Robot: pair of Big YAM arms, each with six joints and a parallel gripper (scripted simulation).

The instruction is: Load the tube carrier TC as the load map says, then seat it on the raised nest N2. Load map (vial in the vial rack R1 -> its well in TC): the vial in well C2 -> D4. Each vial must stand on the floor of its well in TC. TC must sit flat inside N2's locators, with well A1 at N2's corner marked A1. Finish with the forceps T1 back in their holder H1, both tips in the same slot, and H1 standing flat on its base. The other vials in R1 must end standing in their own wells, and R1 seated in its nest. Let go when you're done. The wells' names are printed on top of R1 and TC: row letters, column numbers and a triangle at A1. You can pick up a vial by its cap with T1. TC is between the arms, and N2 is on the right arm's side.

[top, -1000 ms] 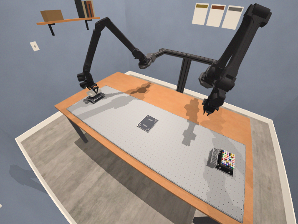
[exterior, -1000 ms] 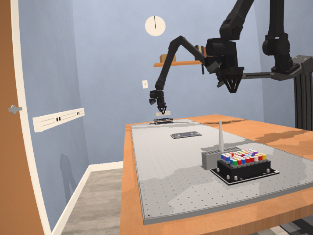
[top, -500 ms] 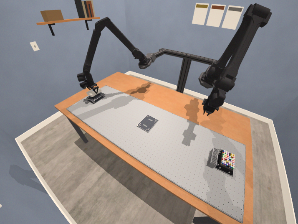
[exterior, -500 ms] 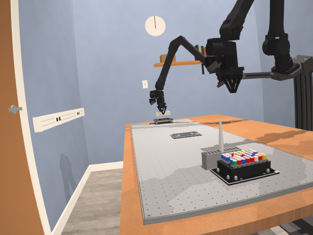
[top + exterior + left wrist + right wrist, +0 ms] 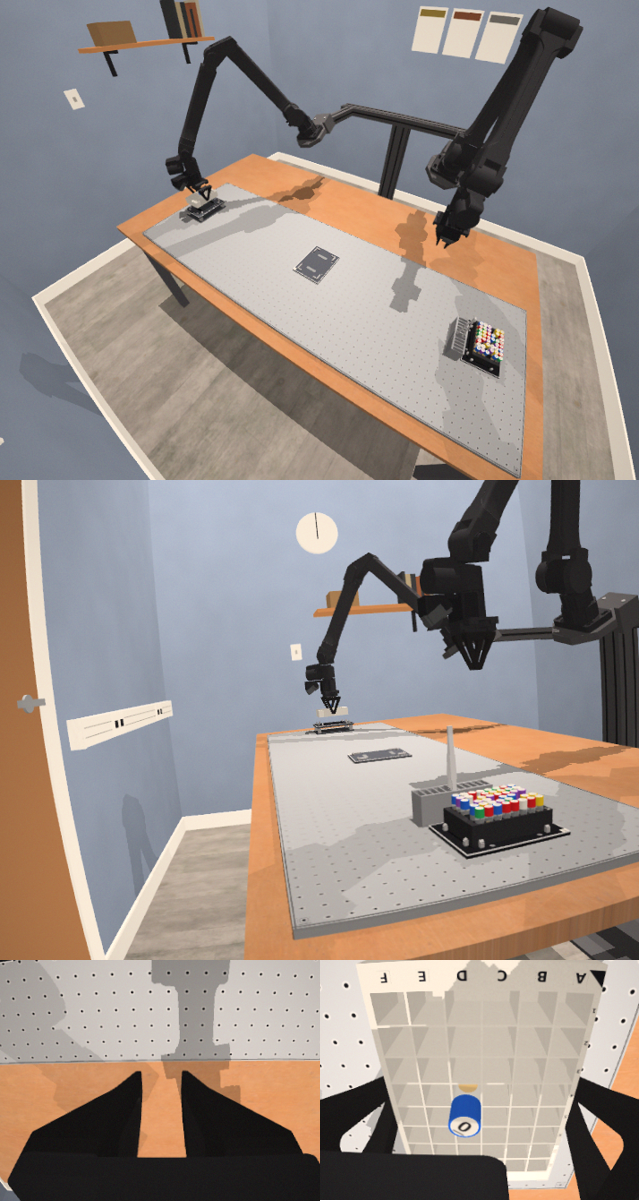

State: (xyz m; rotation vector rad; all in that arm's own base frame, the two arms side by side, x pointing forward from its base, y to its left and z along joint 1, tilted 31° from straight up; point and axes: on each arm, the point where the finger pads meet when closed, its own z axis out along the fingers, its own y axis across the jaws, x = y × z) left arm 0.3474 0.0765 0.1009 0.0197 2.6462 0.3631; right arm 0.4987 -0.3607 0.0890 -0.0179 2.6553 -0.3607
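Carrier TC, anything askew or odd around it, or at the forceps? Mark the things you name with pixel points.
Nothing stands out. The carrier TC (image 5: 196, 201) (image 5: 344, 710) (image 5: 441, 981) looks about level in the right gripper (image 5: 206, 196) (image 5: 333, 712) (image 5: 481, 1080), above N2 (image 5: 204, 210) (image 5: 333, 725); one blue-capped vial (image 5: 465, 1110) is in it. The forceps (image 5: 450, 761) stand upright in their holder (image 5: 455, 338) (image 5: 428, 810).

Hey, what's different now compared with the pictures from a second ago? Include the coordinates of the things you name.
Nothing has visibly changed; nothing was taken hold of or let go. The right gripper (image 5: 206, 195) (image 5: 332, 710) (image 5: 481, 1080) still holds the tube carrier (image 5: 195, 200) (image 5: 341, 711) (image 5: 522, 983) above the raised nest (image 5: 207, 210) (image 5: 332, 724), and the left gripper (image 5: 442, 244) (image 5: 474, 667) (image 5: 161, 1080) stays empty. The forceps (image 5: 451, 758) remain upright in their holder (image 5: 455, 344) (image 5: 426, 810).
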